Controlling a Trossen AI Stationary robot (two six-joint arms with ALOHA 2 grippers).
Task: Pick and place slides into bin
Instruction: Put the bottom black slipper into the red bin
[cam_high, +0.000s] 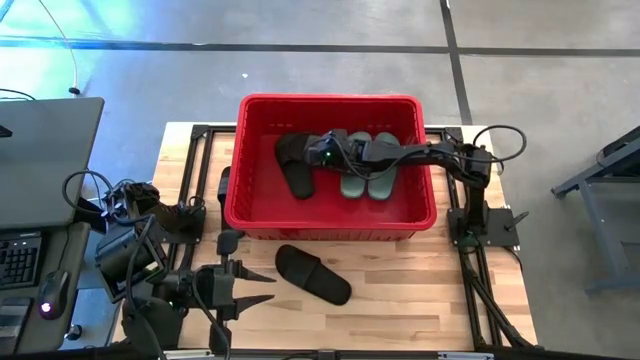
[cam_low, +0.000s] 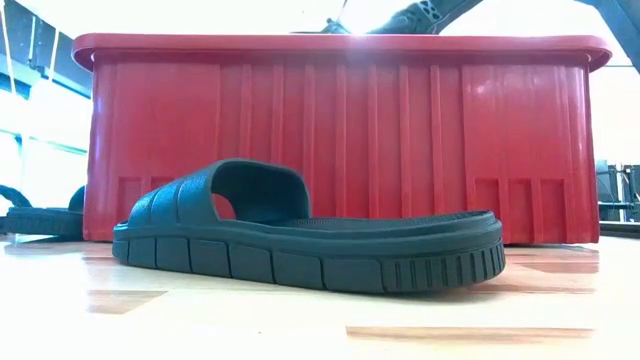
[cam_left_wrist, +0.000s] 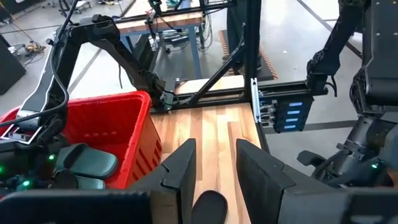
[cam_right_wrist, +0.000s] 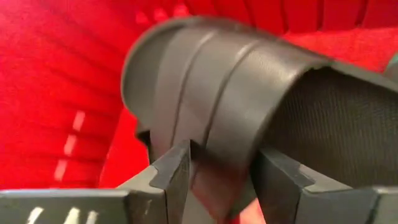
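The red bin (cam_high: 330, 215) is sitting on the far half of the wooden table (cam_high: 420, 290), and the right arm is reaching across its rim from the right side, so that the right gripper (cam_high: 318, 152) is hanging inside the bin over its left part. In the right wrist view that gripper (cam_right_wrist: 217, 168) is pinching the ribbed strap of a black slide (cam_right_wrist: 249, 81), with one finger (cam_right_wrist: 174, 174) on each side of the strap and the red wall of the bin (cam_right_wrist: 56, 93) filling the background. From above, another black slide (cam_high: 297, 165) is lying in the left part of the bin, and the two green slides (cam_high: 368, 170) are lying side by side just to its right, near the middle of the bin floor. Another black slide (cam_high: 312, 273) is resting on the table in front of the bin, angled, close to the near wall but not touching it; in the low view this slide (cam_low: 300, 240) is standing flat on its sole with the bin (cam_low: 400, 140) rising behind it. A further dark slide (cam_low: 45, 218) is showing at the left edge of the low view, partly cut off. The left gripper (cam_high: 255, 285) is waiting high over the near left part of the table, its fingers spread apart and pointing toward the black slide on the table, holding nothing; the left wrist view is showing both fingers (cam_left_wrist: 180, 168) with a clear gap between them.
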